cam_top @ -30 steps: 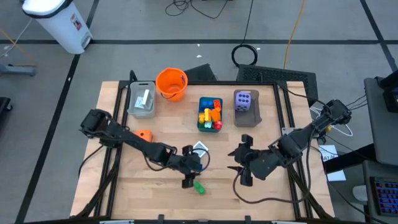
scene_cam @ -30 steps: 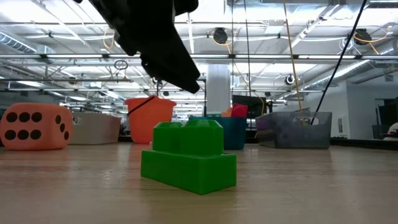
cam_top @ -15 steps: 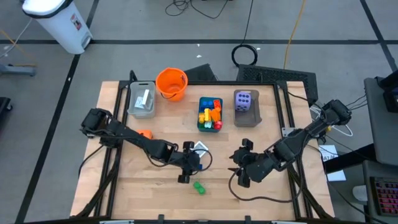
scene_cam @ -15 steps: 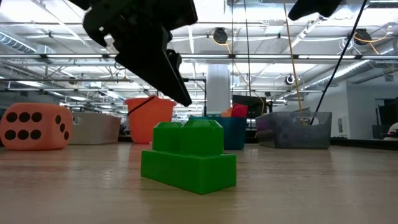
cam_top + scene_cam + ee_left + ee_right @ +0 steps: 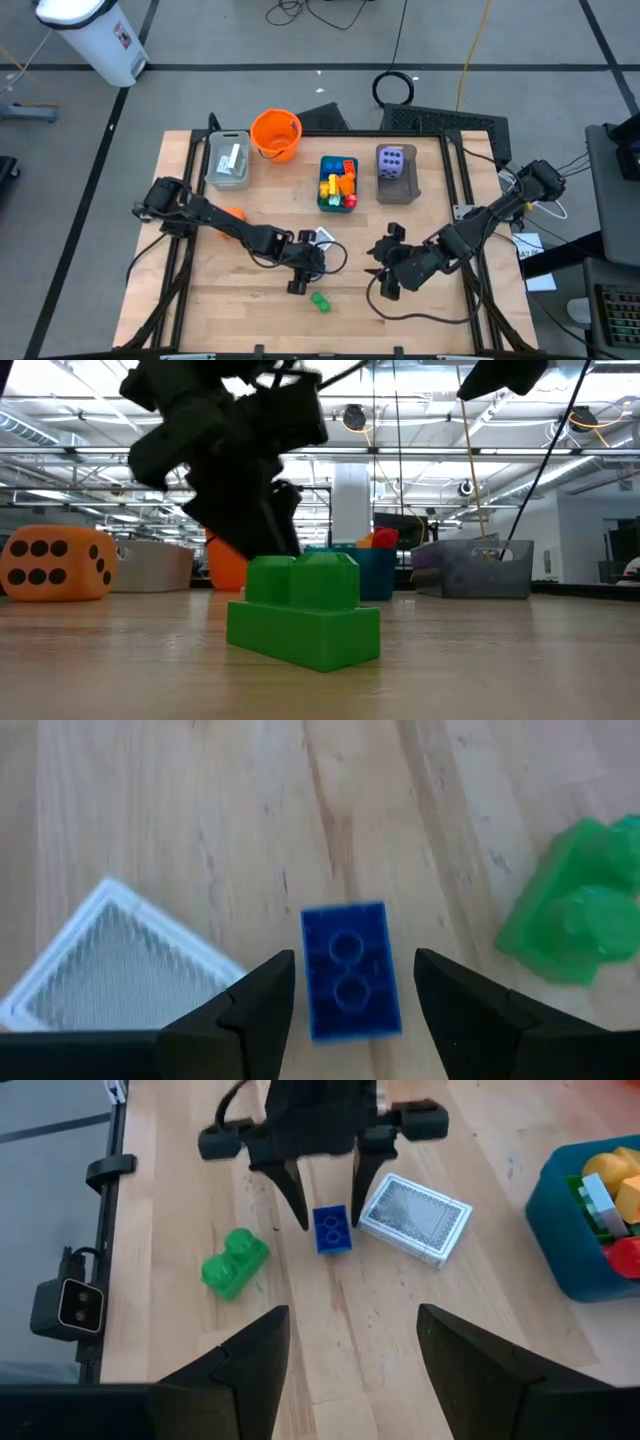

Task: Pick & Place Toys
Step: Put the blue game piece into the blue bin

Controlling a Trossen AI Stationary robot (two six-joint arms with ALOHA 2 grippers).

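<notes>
A small blue brick point(image 5: 350, 972) lies flat on the wooden table, studs up. My left gripper point(image 5: 352, 960) stands open over it, pointing steeply down, with one finger on either side of the brick and a gap at each; the right wrist view shows this too point(image 5: 328, 1205). A green brick point(image 5: 320, 301) lies beside it toward the near edge, and a white card pack point(image 5: 415, 1217) lies on the far side. My right gripper point(image 5: 380, 270) hangs open above the table to the right, holding nothing.
At the back stand a grey tray point(image 5: 228, 160) with a card, an orange bucket point(image 5: 276, 135), a teal tray point(image 5: 338, 183) of bright bricks and a tray with a purple die point(image 5: 395, 165). An orange die point(image 5: 55, 563) lies by the left arm.
My left gripper has come down over the blue brick and rolled about its own axis, its fingers now low behind the green brick in the low view. My right gripper has sunk a little. No brick has moved.
</notes>
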